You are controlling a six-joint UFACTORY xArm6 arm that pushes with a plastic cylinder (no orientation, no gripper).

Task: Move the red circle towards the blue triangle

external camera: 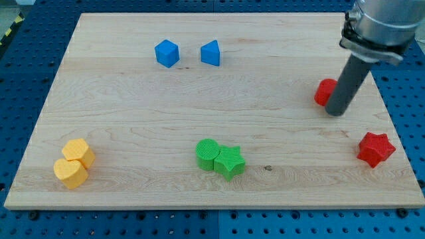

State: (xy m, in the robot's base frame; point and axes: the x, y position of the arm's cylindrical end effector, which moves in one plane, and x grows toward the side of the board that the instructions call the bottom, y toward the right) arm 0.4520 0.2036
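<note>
Red circle (325, 91) at counter's (133, 133) 3 o'clock edge, partly hidden behind rod. My tip (337, 111) touching it at 4 o'clock. Blue triangle (210, 53) well apart toward 10 o'clock. End effector: plain rod, nothing to open or pinch.

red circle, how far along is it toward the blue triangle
Done: my tip is at the red circle, on its view-right side and partly hiding it. In hand: lining up the leftward push; I cannot tell whether they are touching. Left: nearly all the travel, since the blue triangle sits far off toward the view's top left, beside the blue cube.
</note>
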